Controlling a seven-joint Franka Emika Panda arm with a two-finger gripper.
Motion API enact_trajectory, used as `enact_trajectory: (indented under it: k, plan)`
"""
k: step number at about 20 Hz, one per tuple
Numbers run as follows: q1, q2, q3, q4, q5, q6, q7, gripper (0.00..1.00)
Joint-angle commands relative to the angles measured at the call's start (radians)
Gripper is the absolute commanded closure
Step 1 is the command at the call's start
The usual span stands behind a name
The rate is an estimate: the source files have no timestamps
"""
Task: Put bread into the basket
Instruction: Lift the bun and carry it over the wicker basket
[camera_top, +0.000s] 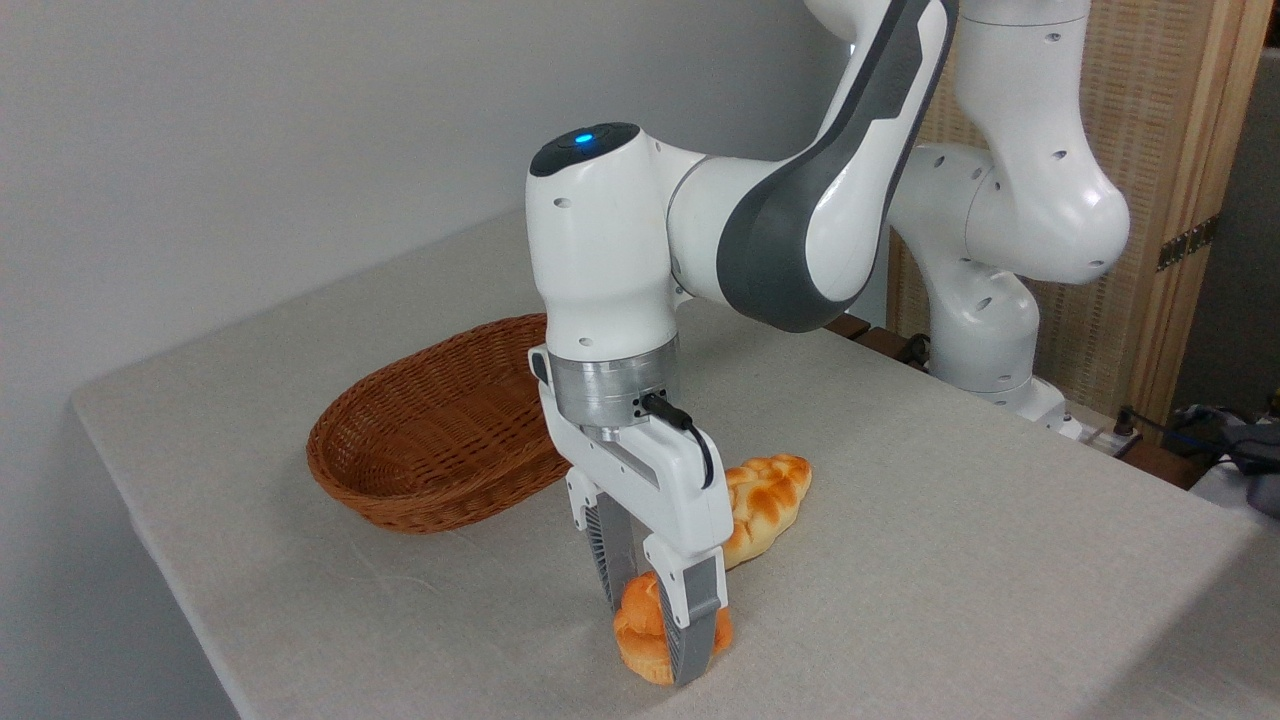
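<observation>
Gripper (655, 625) open around the bread (645, 628), low at the near edge of a beige cloth-covered table (950, 560).
Basket (430, 440) sits behind-left; braided loaf (765, 505) just behind; grey wall, woven screen (1150, 150) right.

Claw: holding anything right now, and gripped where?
The claw has its fingers on either side of the small round bun, across its middle; the bun sits on the table.

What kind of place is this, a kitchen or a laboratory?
Probably a robot lab or test room, not a kitchen. A white arm's pincer stands on a cloth-covered table around a small bread; beside it are a basket and a braided loaf. Cables lie behind.
</observation>
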Motion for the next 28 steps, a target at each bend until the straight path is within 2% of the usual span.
enact_trajectory:
  k: [1,3,5,6,7,10,12,14,15,16,18,21,23,24,28]
  plan:
    - [-0.006,-0.009,0.006,-0.007,-0.008,0.001,0.014,0.1]
    - [-0.01,-0.009,-0.002,-0.006,-0.01,0.001,0.014,0.45]
    - [-0.011,-0.009,-0.002,-0.006,-0.01,0.001,0.015,0.48]
    - [-0.011,-0.009,-0.002,-0.006,-0.01,0.001,0.015,0.55]
    - [-0.011,-0.009,-0.002,-0.004,-0.01,0.001,0.021,0.58]
    - [-0.011,-0.009,-0.002,-0.003,-0.011,0.003,0.023,0.58]
    - [-0.011,-0.011,-0.002,-0.001,-0.011,0.003,0.023,0.64]
    - [-0.011,-0.012,-0.003,0.002,-0.02,0.003,0.021,0.65]
    - [-0.011,-0.015,-0.003,0.006,-0.049,0.003,0.021,0.65]
    - [-0.011,-0.015,-0.003,0.014,-0.109,0.003,0.02,0.64]
    - [-0.015,-0.015,-0.005,0.032,-0.267,0.001,0.023,0.64]
    - [-0.015,-0.018,-0.006,0.075,-0.411,0.0,0.008,0.63]
    - [-0.017,-0.022,-0.006,0.098,-0.5,-0.009,-0.003,0.56]
    - [-0.017,-0.032,-0.006,0.101,-0.533,-0.026,-0.02,0.56]
    - [-0.017,-0.072,-0.046,0.153,-0.536,-0.15,-0.138,0.57]
